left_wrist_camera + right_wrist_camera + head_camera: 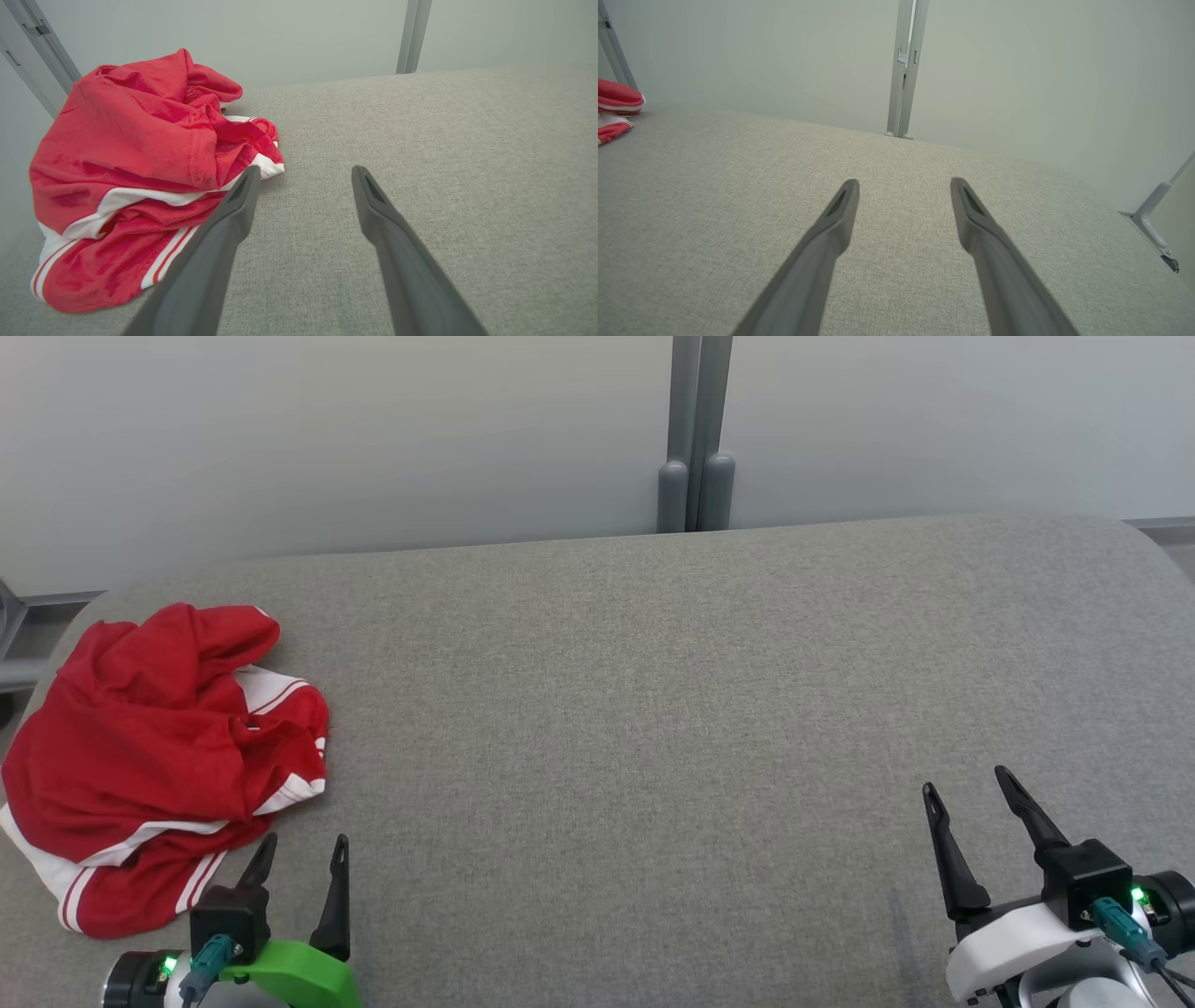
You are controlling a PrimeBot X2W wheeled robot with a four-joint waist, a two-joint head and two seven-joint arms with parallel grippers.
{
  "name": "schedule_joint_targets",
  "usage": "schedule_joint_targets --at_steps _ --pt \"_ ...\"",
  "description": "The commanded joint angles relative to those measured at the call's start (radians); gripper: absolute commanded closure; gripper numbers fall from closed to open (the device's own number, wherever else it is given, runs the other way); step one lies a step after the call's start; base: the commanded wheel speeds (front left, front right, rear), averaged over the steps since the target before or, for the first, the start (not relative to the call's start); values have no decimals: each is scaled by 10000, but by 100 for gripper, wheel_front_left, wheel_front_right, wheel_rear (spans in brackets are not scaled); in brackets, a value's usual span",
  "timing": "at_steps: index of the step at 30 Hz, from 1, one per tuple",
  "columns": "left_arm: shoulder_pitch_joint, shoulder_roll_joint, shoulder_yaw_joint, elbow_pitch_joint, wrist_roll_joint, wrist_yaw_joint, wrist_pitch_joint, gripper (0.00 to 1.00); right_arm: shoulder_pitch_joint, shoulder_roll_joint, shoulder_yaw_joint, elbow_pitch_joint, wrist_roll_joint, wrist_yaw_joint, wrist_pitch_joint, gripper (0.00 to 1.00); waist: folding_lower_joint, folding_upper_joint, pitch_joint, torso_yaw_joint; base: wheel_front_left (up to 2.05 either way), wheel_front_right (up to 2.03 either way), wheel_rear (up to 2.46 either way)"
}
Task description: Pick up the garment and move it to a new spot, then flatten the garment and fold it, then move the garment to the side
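Note:
The garment (159, 756) is red with white stripes and lies crumpled in a heap at the left end of the grey cloth-covered table (653, 728). In the left wrist view the garment (135, 177) sits just left of my fingers. My left gripper (305, 848) stands open close to the heap's near right edge, holding nothing. Far off at the lower right, my right gripper (966, 781) is open over bare table. The right wrist view has my right gripper (903, 186) with jaws apart and a bit of the garment (614, 109) at its far left edge.
A pale wall runs behind the table, with a grey upright post (695, 439) at its middle. Grey metal frame pieces (28, 635) stand off the table's left end, and a bracket (1153, 224) off its right end. The table's corners are rounded.

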Motion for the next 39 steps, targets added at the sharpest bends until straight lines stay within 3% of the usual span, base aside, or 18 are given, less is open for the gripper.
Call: schedule_joint_targets --at_steps 1,6,25,35,39 --pt "-158 22 54 21 54 -21 -8 0 15 -16 -24 28 1 4 -53 0 0 0 2 -5 0 0 0" --pt "-160 -173 306 190 -427 -66 -7 0 -6 12 -44 62 101 4 -53 0 0 0 -13 -21 0 0 0" --pt "-392 -199 342 388 -680 -150 -6 0 -66 -26 9 29 192 4 -52 0 0 0 6 252 0 0 0" --pt "-410 -108 523 394 -702 -152 -6 0 -148 -3 306 -28 239 4 -47 0 0 0 -33 1624 0 0 0" --pt "-215 -63 749 365 -740 -107 -6 0 -173 49 498 5 249 2 -46 0 0 0 -103 2499 0 0 0"
